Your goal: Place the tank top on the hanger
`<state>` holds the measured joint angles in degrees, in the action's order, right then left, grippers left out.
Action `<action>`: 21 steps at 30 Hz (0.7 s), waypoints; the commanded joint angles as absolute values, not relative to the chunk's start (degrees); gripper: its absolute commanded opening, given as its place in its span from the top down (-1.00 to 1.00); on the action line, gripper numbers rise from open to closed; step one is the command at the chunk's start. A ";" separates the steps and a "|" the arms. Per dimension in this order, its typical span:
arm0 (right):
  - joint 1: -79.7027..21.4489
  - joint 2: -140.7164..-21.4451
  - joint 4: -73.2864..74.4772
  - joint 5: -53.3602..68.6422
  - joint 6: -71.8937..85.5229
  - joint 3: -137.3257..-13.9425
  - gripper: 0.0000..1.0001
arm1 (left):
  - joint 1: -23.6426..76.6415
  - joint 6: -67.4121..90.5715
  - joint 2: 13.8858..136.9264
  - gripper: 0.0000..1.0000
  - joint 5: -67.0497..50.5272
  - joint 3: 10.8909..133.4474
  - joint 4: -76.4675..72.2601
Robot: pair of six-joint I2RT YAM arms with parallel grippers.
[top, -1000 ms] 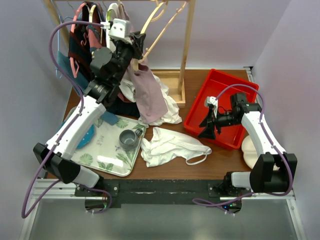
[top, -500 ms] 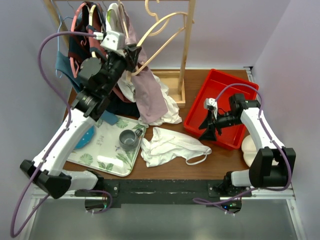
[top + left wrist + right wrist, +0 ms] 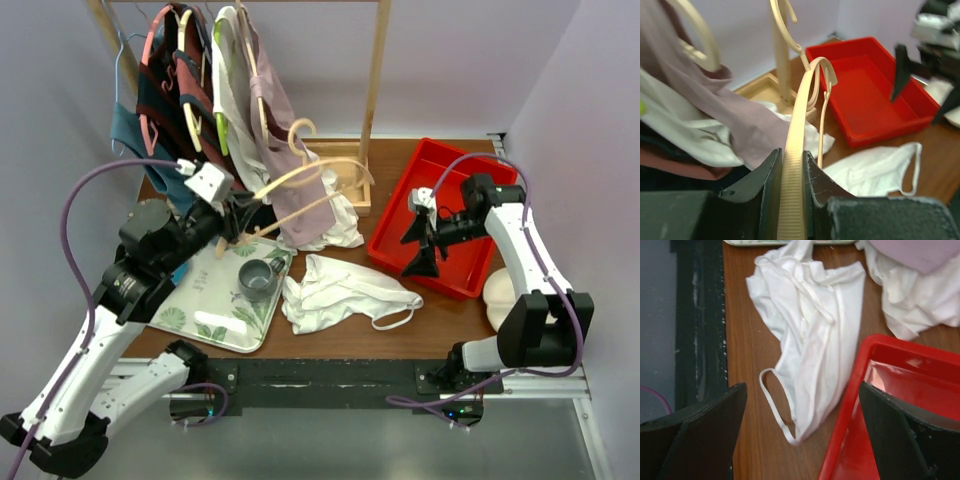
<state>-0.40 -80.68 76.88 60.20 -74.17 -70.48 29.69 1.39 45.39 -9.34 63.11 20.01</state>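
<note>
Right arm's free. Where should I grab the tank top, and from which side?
Probably pinch the tank top at its strap loop, coming straight down: it lies crumpled flat on the table, and that loop sticks out clear of the folds.

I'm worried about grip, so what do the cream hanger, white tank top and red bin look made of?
The hanger: probably moulded plastic, matte cream, fine ribbing along its arm. The tank top: thin, soft fabric, crumpled, with limp straps. The red bin: hard plastic, likely; its floor shows glossy reflections.
</note>
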 commanded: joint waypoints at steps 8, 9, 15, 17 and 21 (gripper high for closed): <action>-2.19 -71.89 66.63 65.54 -52.04 -85.97 -0.97 | 31.11 7.20 47.63 1.00 -36.99 51.51 9.33; -2.81 -73.37 64.71 66.52 -48.55 -85.44 -0.97 | 32.33 7.64 47.98 1.00 -37.18 51.07 7.66; -11.42 -78.13 68.20 65.92 -48.43 -81.39 -0.82 | 37.61 7.65 50.62 1.00 -34.55 49.66 4.22; -13.09 -78.49 68.20 65.74 -47.38 -79.20 -0.77 | 38.05 7.65 50.98 1.00 -34.02 49.40 3.43; -13.36 -78.57 69.69 66.09 -46.76 -77.35 -0.72 | 38.32 7.65 50.71 1.00 -33.14 48.69 1.85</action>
<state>-13.02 -80.60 67.48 63.81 -48.84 -78.15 38.00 6.72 51.20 -33.06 49.04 8.36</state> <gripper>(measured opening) 0.876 0.217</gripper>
